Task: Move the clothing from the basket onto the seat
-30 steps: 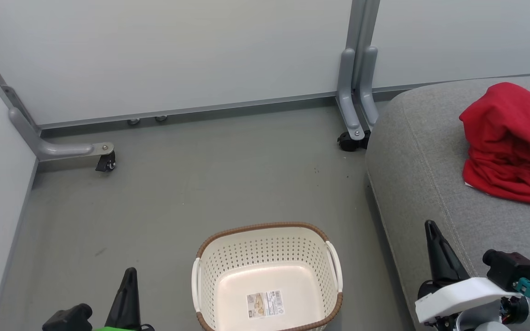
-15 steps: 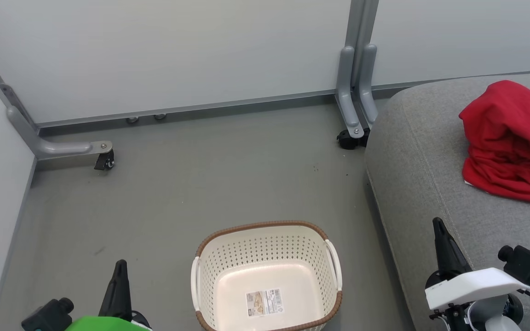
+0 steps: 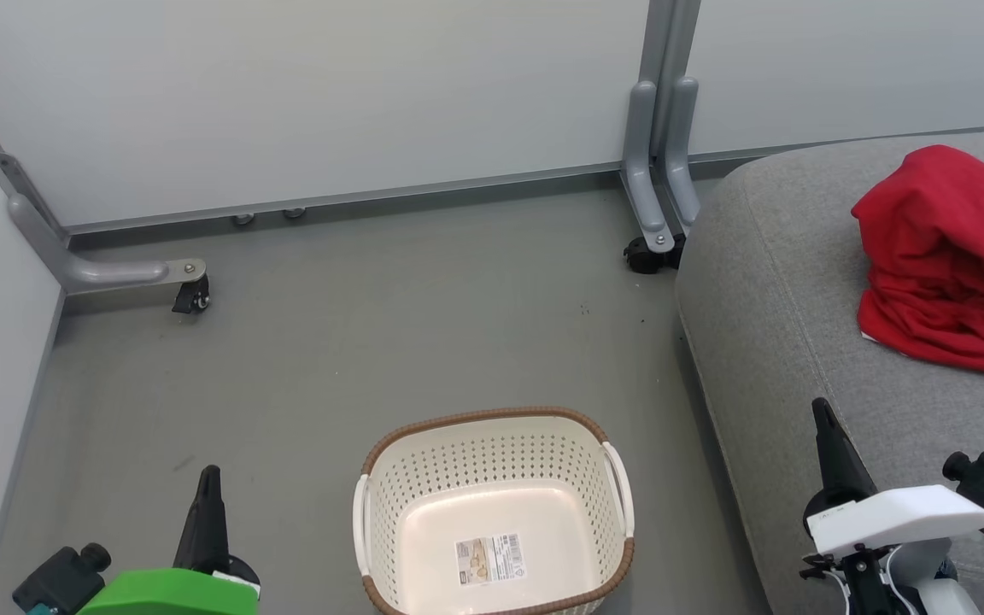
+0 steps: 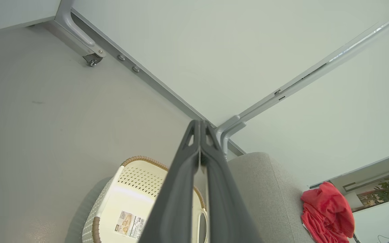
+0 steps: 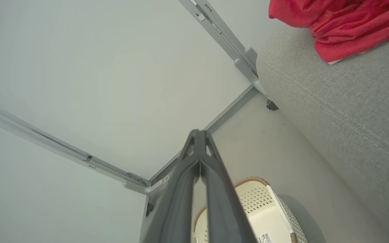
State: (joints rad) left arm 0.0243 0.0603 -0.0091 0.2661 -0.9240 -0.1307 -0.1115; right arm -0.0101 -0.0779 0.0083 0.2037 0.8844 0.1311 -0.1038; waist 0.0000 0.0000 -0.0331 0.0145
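Red clothing (image 3: 945, 265) well beyond right fingers (image 3: 832, 457)

Probably test lab: wheeled partition panels (image 3: 330, 94), bare grey floor (image 3: 389, 333).

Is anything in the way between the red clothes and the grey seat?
Nothing visible stands in the way. The clothing already lies on the seat, and the basket beside the seat holds just its label sticker.

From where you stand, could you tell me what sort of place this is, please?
Probably a partitioned test bay staged as a living room: pale panels on castor feet, a grey seat, a laundry basket.
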